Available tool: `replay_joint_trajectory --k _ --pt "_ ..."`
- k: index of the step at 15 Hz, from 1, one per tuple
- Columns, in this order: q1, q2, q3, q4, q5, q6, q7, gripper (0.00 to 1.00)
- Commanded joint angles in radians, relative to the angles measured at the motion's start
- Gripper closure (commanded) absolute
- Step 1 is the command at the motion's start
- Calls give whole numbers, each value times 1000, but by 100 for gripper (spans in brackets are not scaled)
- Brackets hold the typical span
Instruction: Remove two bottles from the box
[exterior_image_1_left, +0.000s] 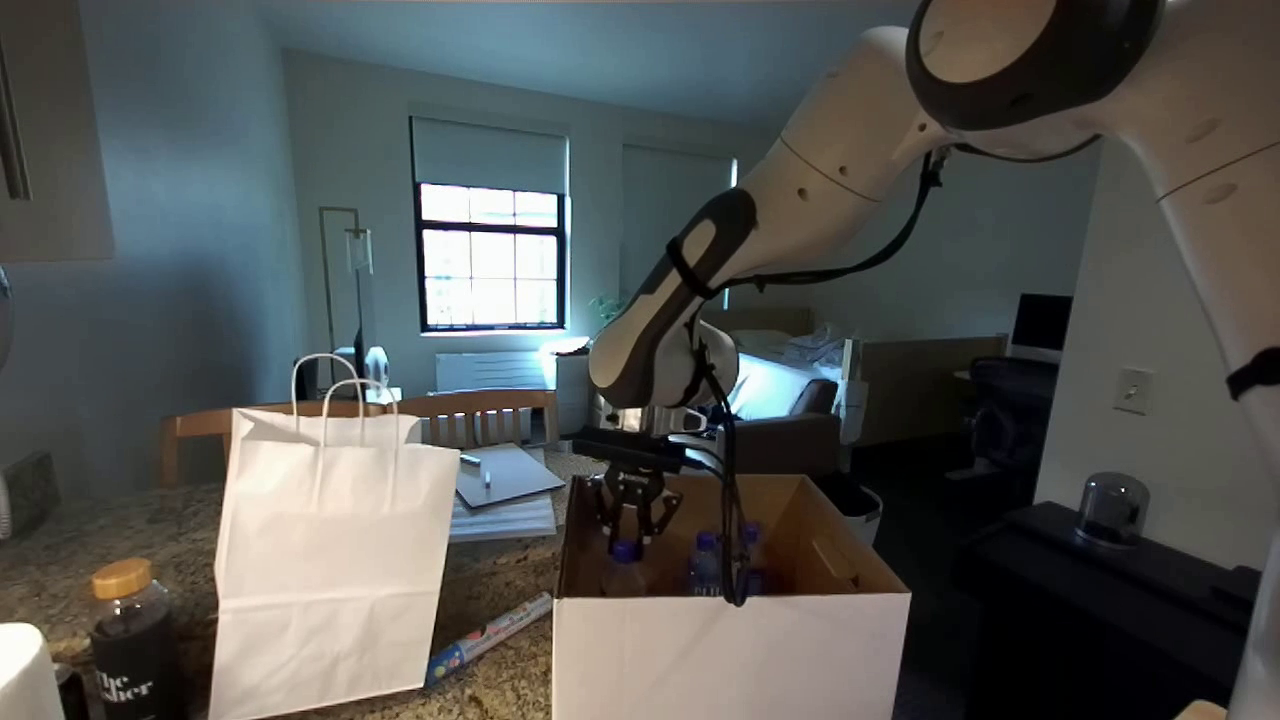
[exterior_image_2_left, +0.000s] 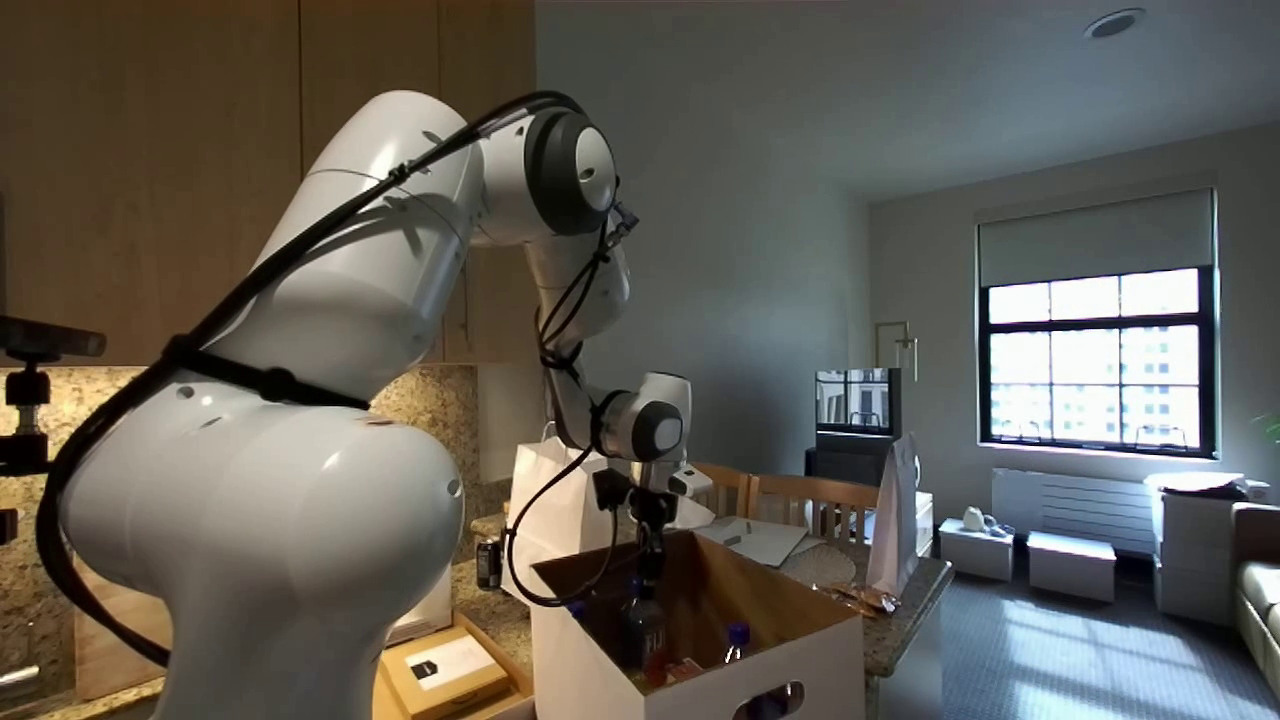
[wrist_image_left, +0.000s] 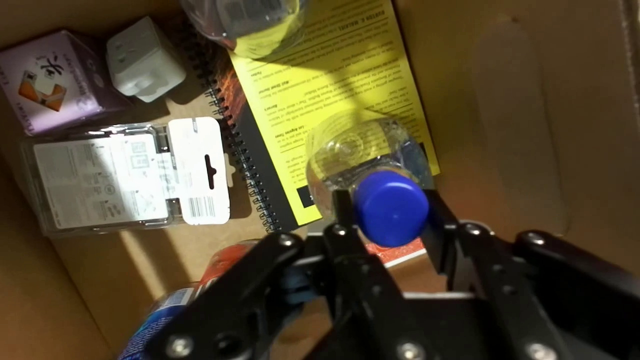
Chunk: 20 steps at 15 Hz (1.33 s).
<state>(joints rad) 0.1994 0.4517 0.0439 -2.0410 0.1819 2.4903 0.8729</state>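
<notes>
The hand (wrist_image_left: 390, 202) is closing on a clear bottle (wrist_image_left: 370, 167), the fingers on either side of its blue cap, just right of centre in the wrist view. That bottle is inside the box (exterior_image_1_left: 730, 660), lower centre and a little right in an exterior view; whether its base touches the bottom cannot be told. At least two more bottles (exterior_image_1_left: 705, 565) with blue-purple caps show in the box, farther right in that frame. A book (wrist_image_left: 350, 85) with a yellow printed cover lies upper centre in the wrist view, a plastic package (wrist_image_left: 100, 180) to the left. A white paper bag (exterior_image_1_left: 330, 560) stands on the surface (exterior_image_1_left: 60, 560), left of the box.
</notes>
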Motion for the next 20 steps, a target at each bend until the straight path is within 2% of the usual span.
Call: replay_joint_trajectory --k 1,2,5,7,11,13,16,20 --pt "-21 -40 31 -41 56 27 -63 90" --pt "-22 -46 32 -44 61 26 -66 86" --pt "-24 -88 28 -80 70 39 -63 86" --pt "-22 -170 19 -149 63 61 -52 85" --pt "-9 -380 -37 -276 -68 3 12 86" --pt "-23 -491 -40 -309 -153 -80 23 85" --pt "-48 -644 1 -295 -195 -277 -43 85" --pt "-44 -786 88 -168 -279 -541 -100 85"
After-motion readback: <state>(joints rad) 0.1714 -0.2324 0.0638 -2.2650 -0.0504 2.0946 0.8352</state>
